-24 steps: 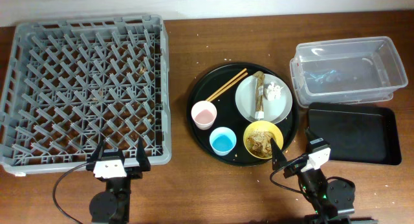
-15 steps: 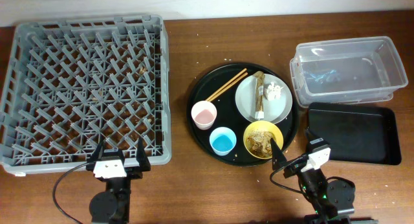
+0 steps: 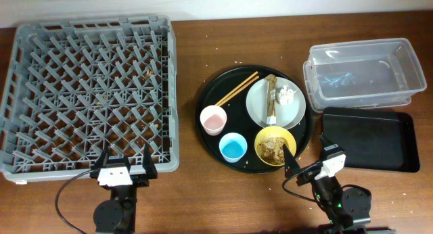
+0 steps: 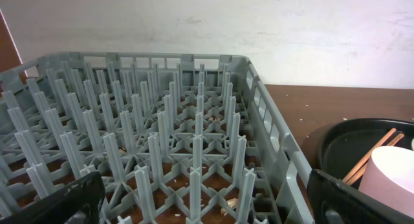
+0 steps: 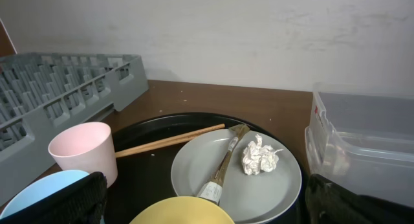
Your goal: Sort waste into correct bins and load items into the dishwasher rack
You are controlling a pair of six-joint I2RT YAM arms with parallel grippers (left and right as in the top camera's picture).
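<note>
The grey dishwasher rack (image 3: 169,92) fills the left of the table and holds no dishes; it also fills the left wrist view (image 4: 194,120). A round black tray (image 3: 203,99) holds the pink cup (image 3: 212,120), the blue cup (image 3: 233,147), the yellow bowl (image 3: 275,146) with brown food scraps, wooden chopsticks (image 3: 237,89), and the white plate (image 3: 291,112) with a crumpled tissue (image 3: 287,95) and a brown wrapper (image 3: 270,102). My left gripper (image 3: 126,159) is open and empty at the rack's front edge. My right gripper (image 3: 308,161) is open and empty, just in front of the yellow bowl (image 5: 181,211).
The clear plastic tub (image 3: 365,72) stands at the back right. The shallow black rectangular tray (image 3: 369,139) lies in front of it, right of my right gripper. Small crumbs lie on the wooden table and on the rack floor.
</note>
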